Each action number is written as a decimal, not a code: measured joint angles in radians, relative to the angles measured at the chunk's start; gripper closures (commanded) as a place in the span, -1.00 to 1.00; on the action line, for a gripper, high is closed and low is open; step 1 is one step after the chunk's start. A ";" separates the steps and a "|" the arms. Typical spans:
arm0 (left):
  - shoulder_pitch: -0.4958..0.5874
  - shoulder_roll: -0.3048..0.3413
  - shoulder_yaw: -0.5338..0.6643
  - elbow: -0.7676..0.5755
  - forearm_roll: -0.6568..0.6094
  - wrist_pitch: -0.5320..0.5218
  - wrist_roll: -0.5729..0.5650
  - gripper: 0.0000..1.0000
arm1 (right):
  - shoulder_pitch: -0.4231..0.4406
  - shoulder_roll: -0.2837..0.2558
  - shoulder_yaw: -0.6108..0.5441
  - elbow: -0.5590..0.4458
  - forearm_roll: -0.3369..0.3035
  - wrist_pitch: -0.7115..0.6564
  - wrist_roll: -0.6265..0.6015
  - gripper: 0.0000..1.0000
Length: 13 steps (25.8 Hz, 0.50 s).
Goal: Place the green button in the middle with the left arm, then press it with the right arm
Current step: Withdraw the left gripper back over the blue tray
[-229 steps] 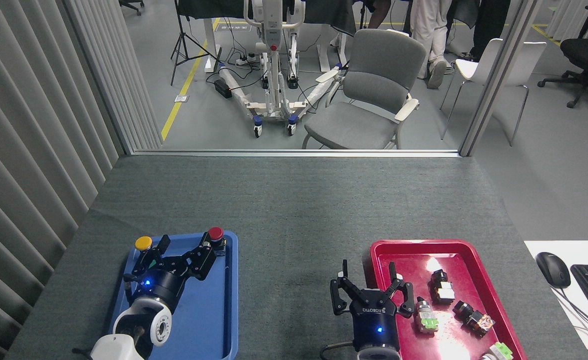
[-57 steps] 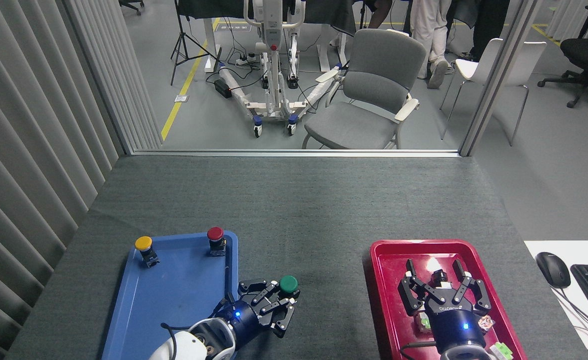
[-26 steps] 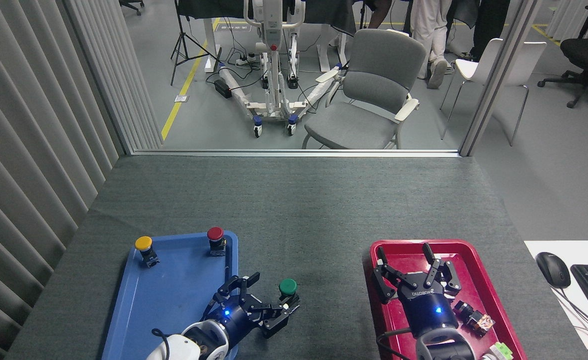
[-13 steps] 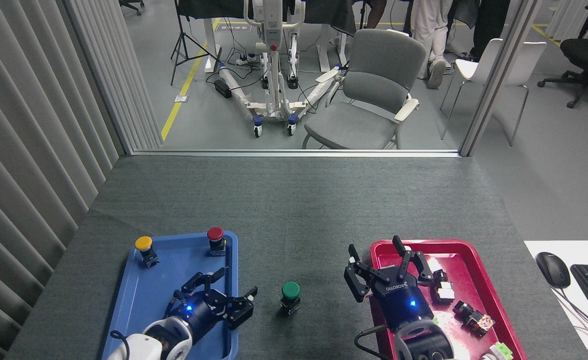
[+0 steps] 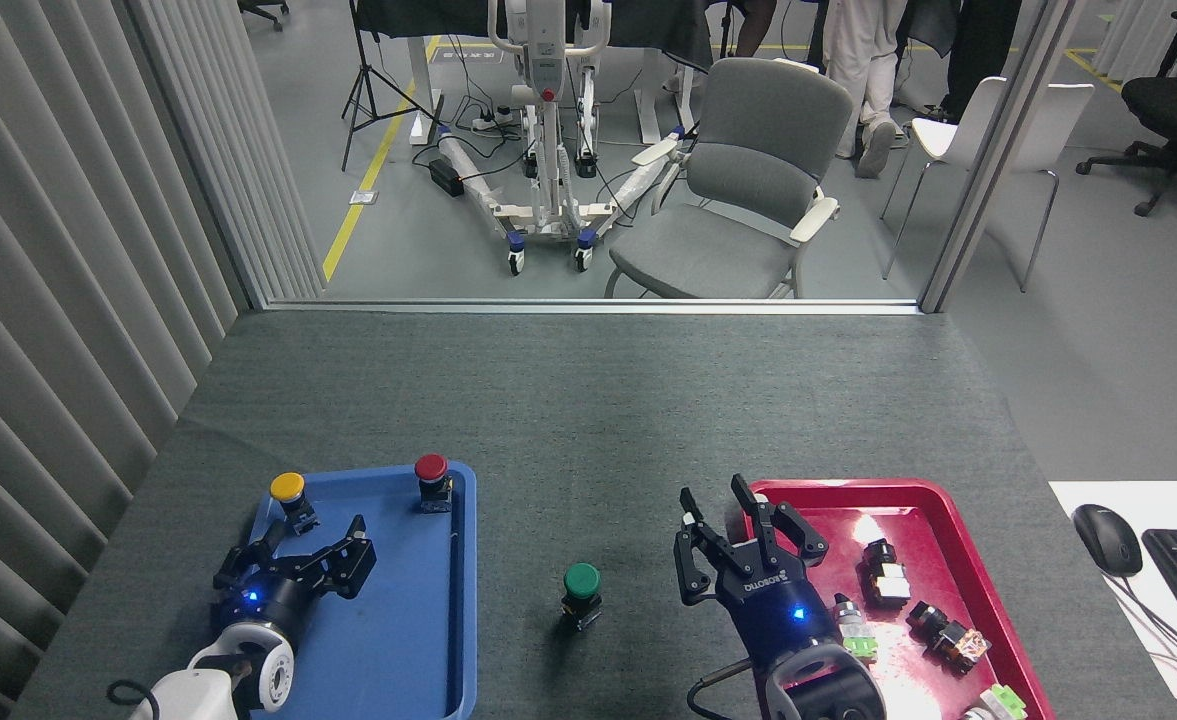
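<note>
Left gripper (image 5: pixel 293 555) over blue tray (image 5: pixel 428 650), fingers spread, empty, green button (image 5: pixel 581 594) upright on bare grey felt (image 5: pixel 588 420) between the trays, right gripper (image 5: pixel 743 535) fingers splayed, empty, at red tray's (image 5: pixel 958 560) left edge.

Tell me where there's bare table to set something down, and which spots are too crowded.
The widest free patch is the grey felt beyond both trays, up to the window sill. A narrower strip lies between the blue tray and red tray, but the green button stands there. The red tray is crowded with small parts and the right pincer.
</note>
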 measured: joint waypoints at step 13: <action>-0.028 -0.042 0.004 -0.063 -0.031 0.063 -0.052 -1.00 | 0.008 0.001 -0.010 -0.010 0.022 0.048 0.029 -0.88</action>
